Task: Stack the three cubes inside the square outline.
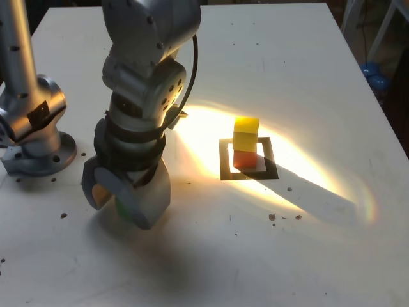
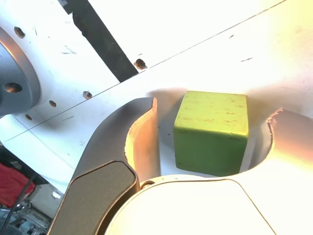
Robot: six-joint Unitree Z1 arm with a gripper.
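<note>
On the white worktop (image 1: 268,256), we see the arm's gripper (image 1: 124,195) lowered to the surface at the exterior view's left, well apart from the square outline (image 1: 225,167). In the wrist view the green cube (image 2: 211,132) sits on the worktop between the two fingers (image 2: 144,142); a narrow gap shows on one side and glare hides the other, so we cannot tell whether they are clamped on it or spread around it. Inside the black square outline, under a bright patch of light, the yellow cube (image 1: 246,133) rests on top of the red cube (image 1: 243,158). The arm's grey base (image 1: 35,150) stands at the exterior view's far left.
</note>
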